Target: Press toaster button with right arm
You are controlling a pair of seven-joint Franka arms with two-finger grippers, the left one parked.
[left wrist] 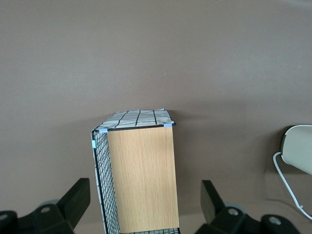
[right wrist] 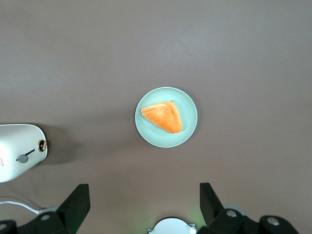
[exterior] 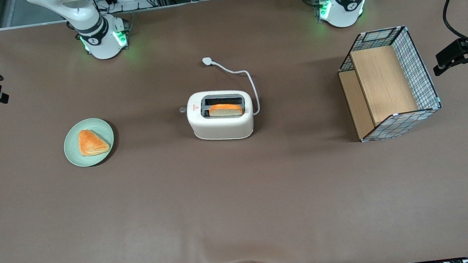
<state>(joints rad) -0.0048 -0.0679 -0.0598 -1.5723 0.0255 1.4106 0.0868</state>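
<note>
the cream-white toaster (exterior: 221, 120) stands near the middle of the brown tabletop (exterior: 242, 202), with a slice of toast (exterior: 225, 109) sitting in one of its dark-rimmed slots. its white cord (exterior: 241, 75) curls away from its body to a plug (exterior: 207, 61) lying farther from the front camera, at about twelve o'clock from the toaster. the toaster button (exterior: 182, 109), a small round grey knob, juts from the short end beside the red triangle mark (exterior: 196, 107), the end that faces the working arm's end of the tabletop. toward that same end lies a pale green plate (exterior: 89, 142) carrying a triangular orange pastry (exterior: 91, 142), well apart from the toaster. a wire-and-wood basket (exterior: 388, 82) rests toward the parked arm's end. the right arm (exterior: 86, 15) rises from its base with its wrist high above the plate, and the pincer (right wrist: 145, 204) hangs open wide over the plate (right wrist: 166, 117), its two dark fingers (right wrist: 75, 202) well apart, holding nothing; the toaster's button end (right wrist: 22, 151) shows off to one side.
</note>
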